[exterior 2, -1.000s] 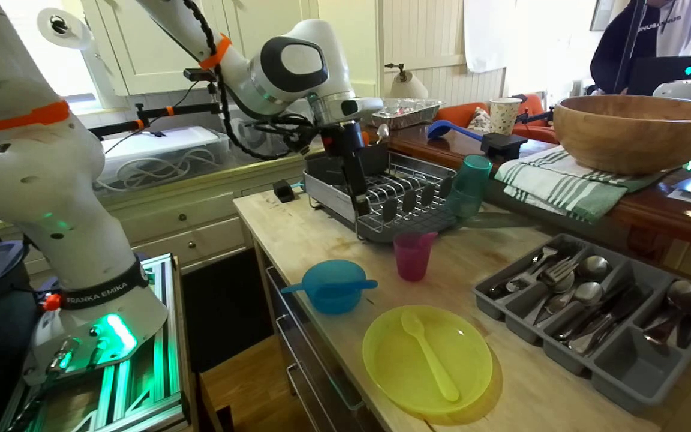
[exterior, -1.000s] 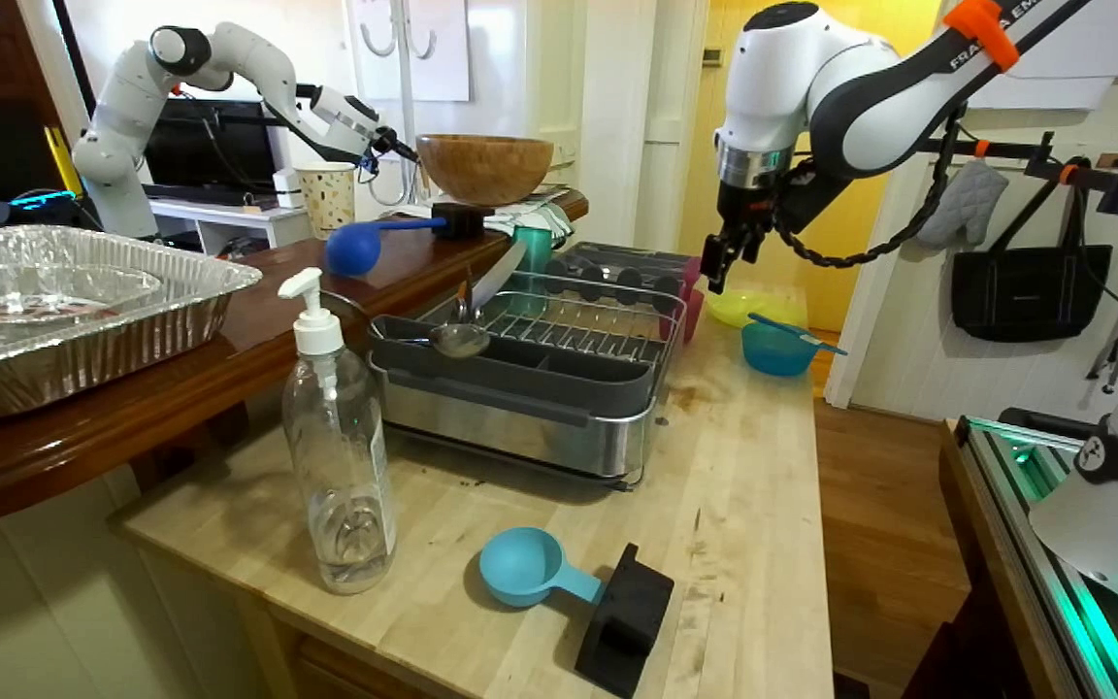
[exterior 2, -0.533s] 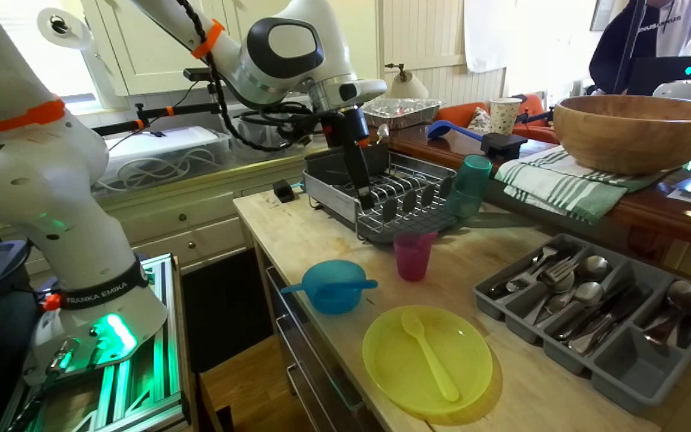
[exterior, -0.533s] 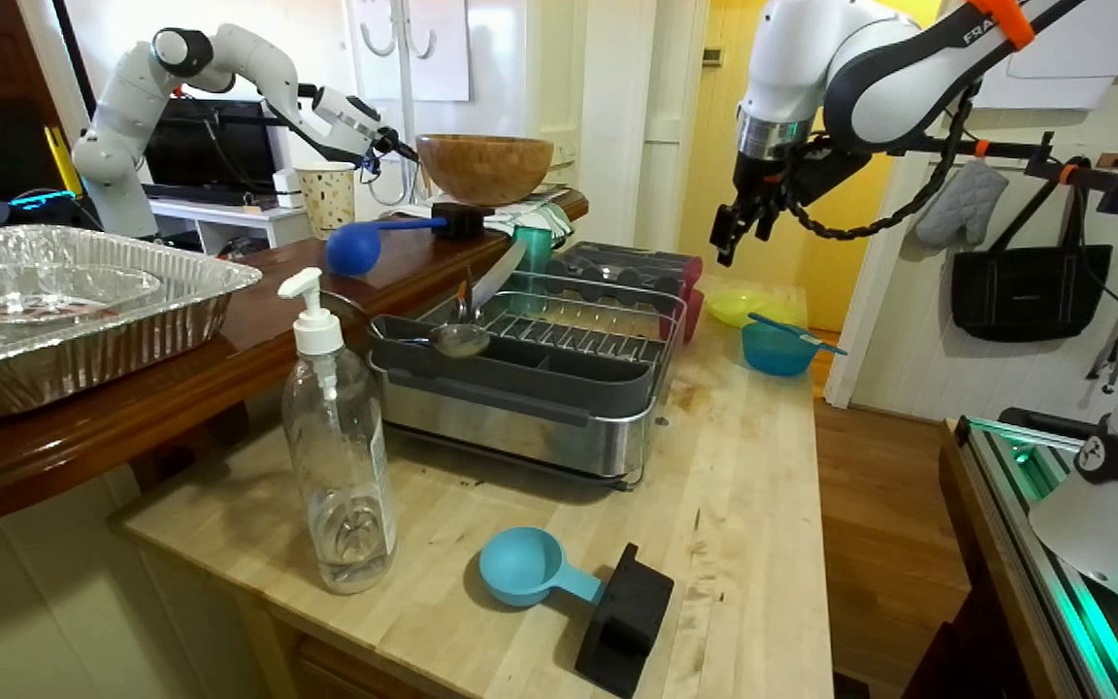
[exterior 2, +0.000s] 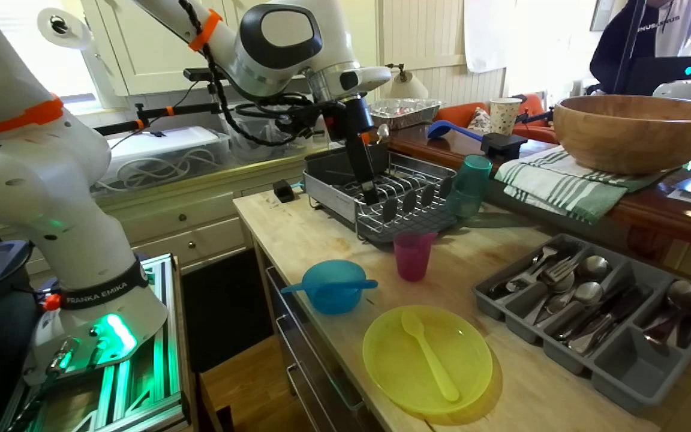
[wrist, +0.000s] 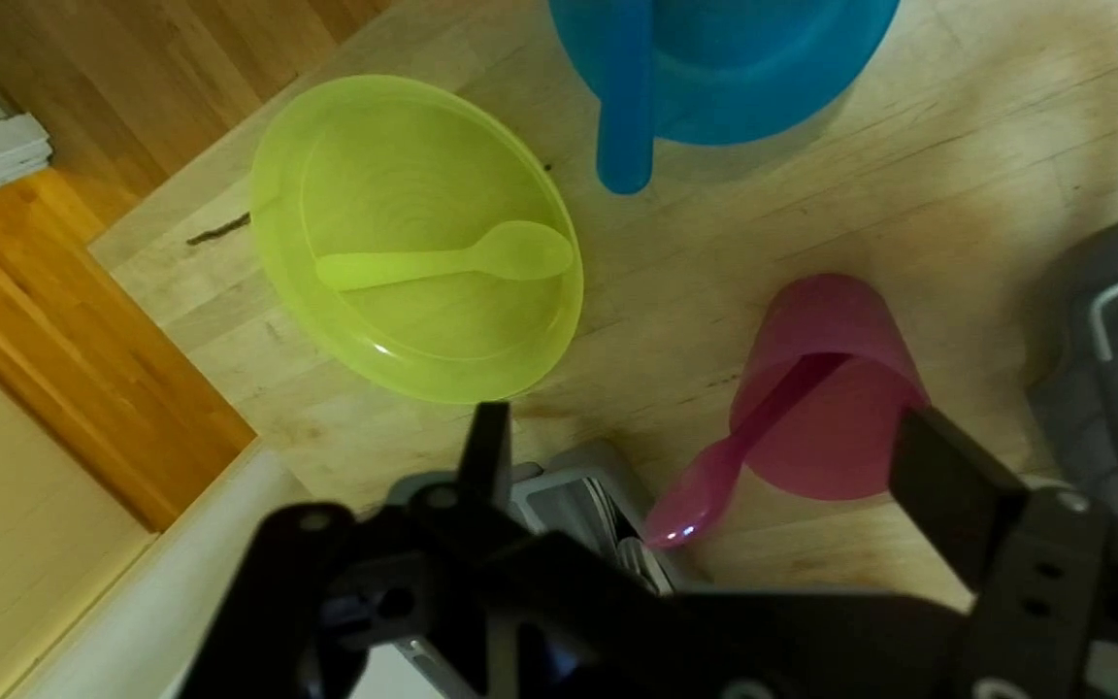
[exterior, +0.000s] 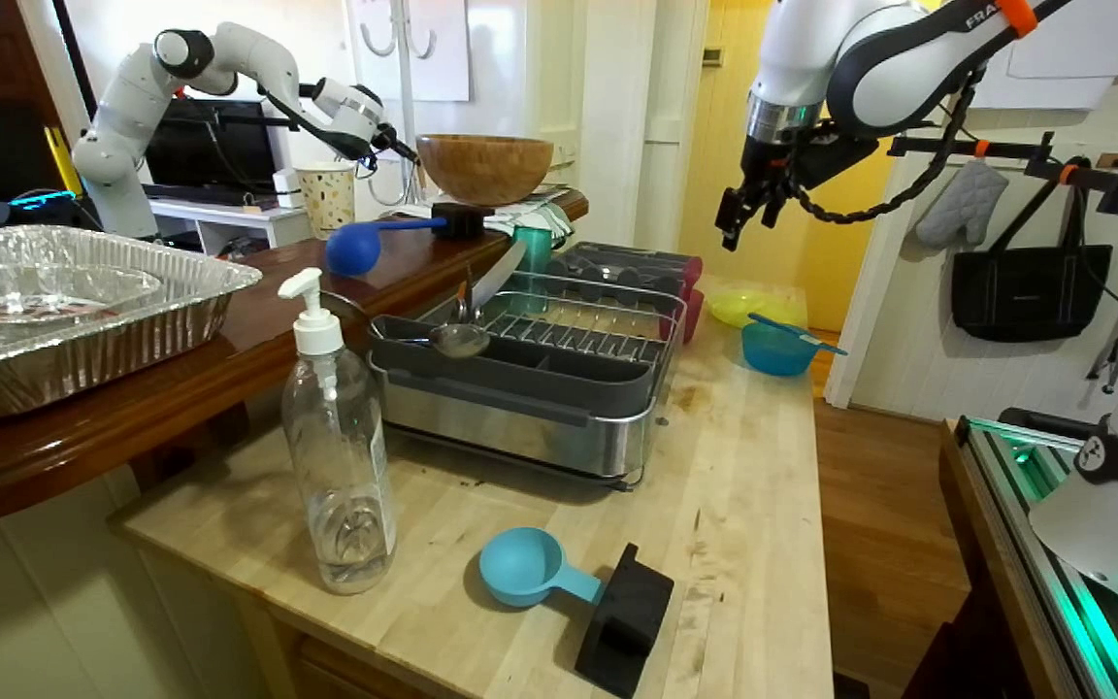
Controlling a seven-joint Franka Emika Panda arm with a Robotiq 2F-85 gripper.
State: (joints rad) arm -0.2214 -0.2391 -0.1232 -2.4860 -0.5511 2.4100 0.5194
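Gripper (wrist: 701, 417) has lifted over the last second and hangs above the table (exterior 2: 297, 234), clear of the dish rack (exterior: 510, 435), jaws spread wide with nothing gripped. Pink cup (exterior 2: 411, 261) stands upright just beside the dish rack, not touching it, pink spoon (wrist: 700, 493) leaning inside, head past the rim. Blue bowl (exterior 2: 333, 305) and yellow plate (exterior 2: 393, 367) sit farther from the dish rack, plate farthest.
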